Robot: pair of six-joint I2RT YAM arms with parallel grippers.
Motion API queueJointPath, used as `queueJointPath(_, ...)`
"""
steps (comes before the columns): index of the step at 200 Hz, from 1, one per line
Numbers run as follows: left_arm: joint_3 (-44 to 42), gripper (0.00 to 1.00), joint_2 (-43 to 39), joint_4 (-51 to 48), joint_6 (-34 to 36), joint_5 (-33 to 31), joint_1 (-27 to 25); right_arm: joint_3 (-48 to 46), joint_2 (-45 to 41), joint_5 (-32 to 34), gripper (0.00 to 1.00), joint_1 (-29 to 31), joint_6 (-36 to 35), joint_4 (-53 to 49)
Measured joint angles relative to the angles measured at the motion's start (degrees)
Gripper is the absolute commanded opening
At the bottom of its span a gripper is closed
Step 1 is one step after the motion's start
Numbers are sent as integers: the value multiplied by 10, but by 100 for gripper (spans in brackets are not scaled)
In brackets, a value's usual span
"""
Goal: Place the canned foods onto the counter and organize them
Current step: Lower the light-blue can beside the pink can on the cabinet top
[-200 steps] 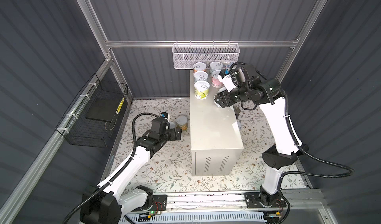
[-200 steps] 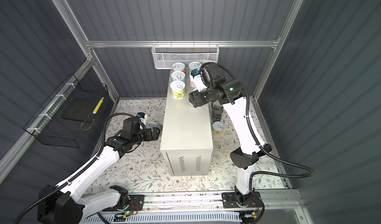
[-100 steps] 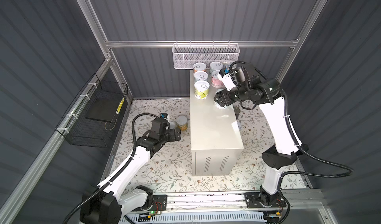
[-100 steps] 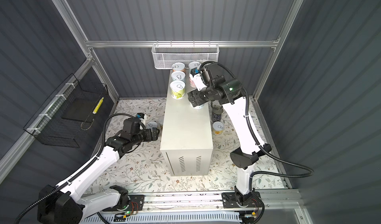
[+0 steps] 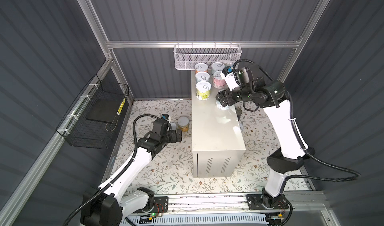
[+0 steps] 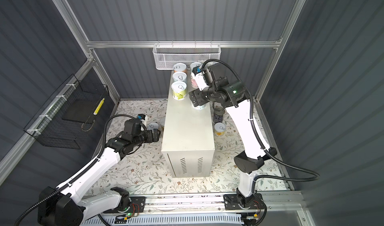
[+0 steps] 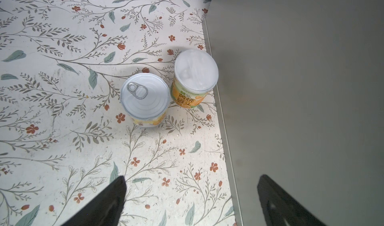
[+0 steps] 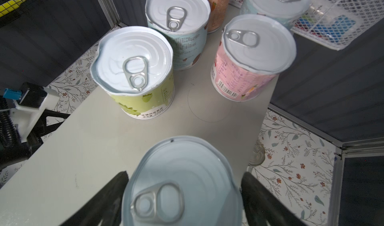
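Right arm is over the table [image 5: 216,131], and the right gripper [image 8: 185,173] straddles a pale-blue can [image 8: 182,189] standing upright on the tabletop. There's 1 of its fingers [image 8: 261,198] on each side, and I cannot tell whether they squeeze it or stand just clear. At the far end the yellow-green can [image 8: 135,69] and pink can [image 8: 253,56] are nearest, with 3 more behind. Over the floral floor [image 7: 62,89], the left gripper [image 7: 192,177] hovers, fingers [image 7: 108,198] spread wide with nothing between them. It faces a pull-tab can [image 7: 144,98] and a capped can [image 7: 195,75] side by side, the capped one just beside the table's wall. A dark-blue can [image 6: 218,114] and an orange can [image 6: 219,129] stand on the floor at the table's right.
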Motion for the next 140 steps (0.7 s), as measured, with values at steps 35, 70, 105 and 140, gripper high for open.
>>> queueJointPath(35, 0, 100, 0, 0, 0, 0, 0, -103, -95, 28, 83, 10, 2, 54)
queueJointPath(70, -2, 99, -1, 1, 0, 4, 0, -263, -206, 34, 74, 11, 16, 130)
queueJointPath(105, -2, 99, -1, 5, 0, 9, 0, -405, -285, 31, 69, 11, 35, 201)
queueJointPath(140, -2, 99, -1, 6, 0, 12, 0, -475, -313, 31, 71, 11, 50, 263)
